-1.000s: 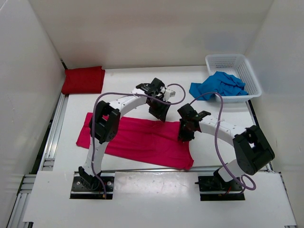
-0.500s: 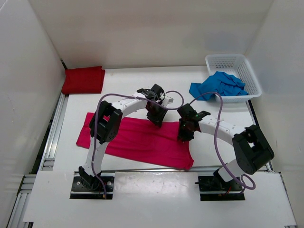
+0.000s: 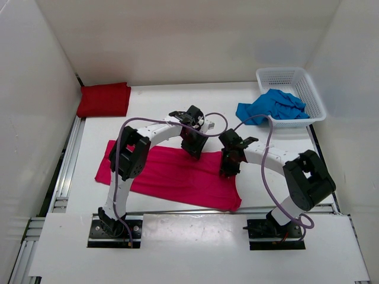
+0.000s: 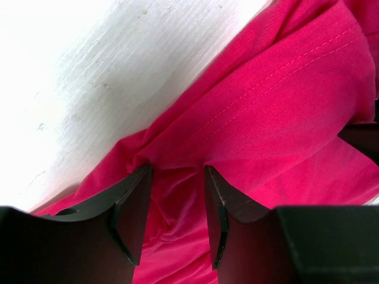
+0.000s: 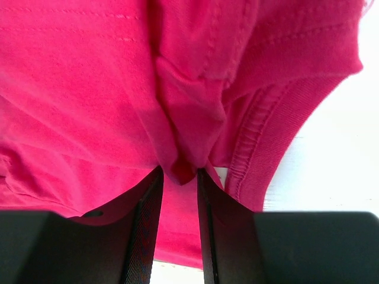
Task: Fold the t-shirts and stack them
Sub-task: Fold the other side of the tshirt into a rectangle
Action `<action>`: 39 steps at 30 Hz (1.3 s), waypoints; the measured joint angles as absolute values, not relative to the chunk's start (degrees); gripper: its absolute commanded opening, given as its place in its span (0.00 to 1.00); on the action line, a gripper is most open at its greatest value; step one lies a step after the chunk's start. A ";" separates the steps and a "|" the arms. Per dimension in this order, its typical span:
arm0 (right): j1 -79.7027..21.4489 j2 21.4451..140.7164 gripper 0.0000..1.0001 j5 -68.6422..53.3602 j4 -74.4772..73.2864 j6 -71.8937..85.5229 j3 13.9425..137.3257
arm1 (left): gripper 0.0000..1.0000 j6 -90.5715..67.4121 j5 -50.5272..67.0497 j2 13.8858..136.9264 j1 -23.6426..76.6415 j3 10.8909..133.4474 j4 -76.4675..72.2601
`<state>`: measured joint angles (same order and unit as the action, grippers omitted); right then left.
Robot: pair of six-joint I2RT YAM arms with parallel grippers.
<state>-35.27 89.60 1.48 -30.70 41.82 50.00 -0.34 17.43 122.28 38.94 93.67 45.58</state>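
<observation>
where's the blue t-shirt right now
In the top view the blue t-shirt is at the table's far right, partly inside the white mesh basket and spilling over its left edge, well apart from the pink t-shirt.

Left arm, right arm: white links are joined by bulky black joint housings. A lilac cable is looped along each arm. Bases are finished in black. Left gripper, right gripper: black, each fitted with two flat, tapered fingers.
</observation>
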 measured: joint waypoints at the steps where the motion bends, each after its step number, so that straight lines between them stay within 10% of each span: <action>1: -35.27 89.76 0.34 1.52 -30.79 41.82 50.37 | 0.51 -0.43 17.23 122.04 38.94 93.43 45.41; 39: -35.27 89.80 0.34 1.74 -31.55 41.78 51.22 | 0.53 -0.43 12.80 120.86 39.29 92.18 44.77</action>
